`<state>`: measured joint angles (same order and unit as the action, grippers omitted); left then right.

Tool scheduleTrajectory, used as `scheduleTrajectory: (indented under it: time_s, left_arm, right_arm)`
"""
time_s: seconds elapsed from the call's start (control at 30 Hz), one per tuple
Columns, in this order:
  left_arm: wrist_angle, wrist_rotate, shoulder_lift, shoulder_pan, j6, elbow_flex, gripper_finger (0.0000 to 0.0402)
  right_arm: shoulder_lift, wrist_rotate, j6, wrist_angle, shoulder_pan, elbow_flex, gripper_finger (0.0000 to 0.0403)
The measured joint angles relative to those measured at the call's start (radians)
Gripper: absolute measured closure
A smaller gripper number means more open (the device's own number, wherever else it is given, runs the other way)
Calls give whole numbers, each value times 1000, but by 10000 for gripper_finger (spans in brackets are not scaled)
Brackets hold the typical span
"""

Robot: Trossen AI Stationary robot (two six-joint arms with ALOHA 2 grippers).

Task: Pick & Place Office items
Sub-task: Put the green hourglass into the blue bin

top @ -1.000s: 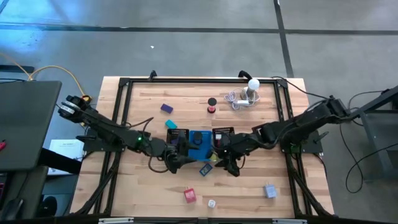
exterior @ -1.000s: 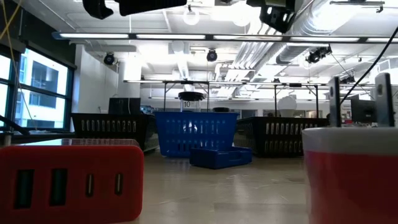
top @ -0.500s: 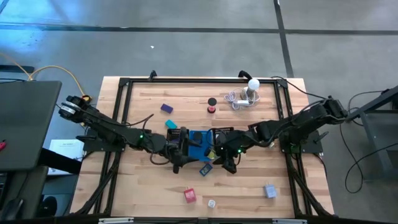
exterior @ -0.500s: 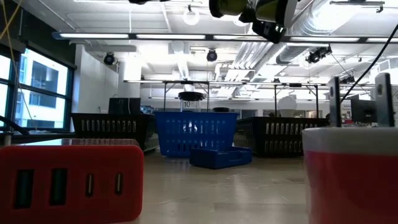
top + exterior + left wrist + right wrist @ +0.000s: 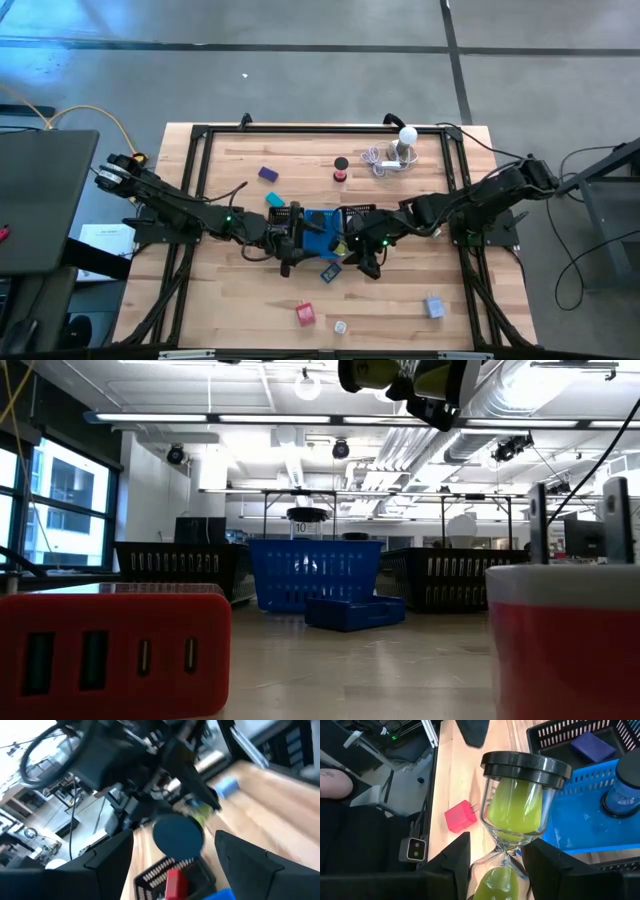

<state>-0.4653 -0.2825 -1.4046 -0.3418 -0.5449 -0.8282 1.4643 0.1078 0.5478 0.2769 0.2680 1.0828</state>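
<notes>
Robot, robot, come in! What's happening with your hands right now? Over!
Right gripper shut on green hourglass, above blue tray. Left gripper open, empty, facing it. Hourglass's cap between.

One hourglass (image 5: pixel 517 815), two red chargers (image 5: pixel 306 315), one blue tray (image 5: pixel 318 232), two arms.

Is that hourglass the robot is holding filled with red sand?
No, the hourglass gripped at its narrow waist by the right gripper holds yellow-green sand under a black cap.

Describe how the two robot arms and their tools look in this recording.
Both are dark, jointed arms; the left arm and right arm each carry a small green indicator light and loose black cabling. The right tool ends in two flat, matte black fingers; the left tool has the same.
</notes>
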Motion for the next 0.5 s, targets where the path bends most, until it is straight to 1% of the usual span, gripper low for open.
scheduleTrajectory:
  time_s: [0.17, 0.3, 0.37, 0.5]
  left_arm:
    - [-2, 26, -17, -12, -59, 0, 81]
    - [-12, 19, -39, -14, -26, 1, 44]
    - [-24, 19, -47, -14, 16, 0, 37]
    - [-30, 25, -52, -15, 91, 0, 34]
  right_arm:
    - [0, 0, -3, 4, 0, 0, 262]
    - [0, 0, -3, 0, 0, 0, 262]
    - [0, 0, -3, -4, 0, 0, 262]
    - [0, 0, -3, -5, 0, 0, 262]
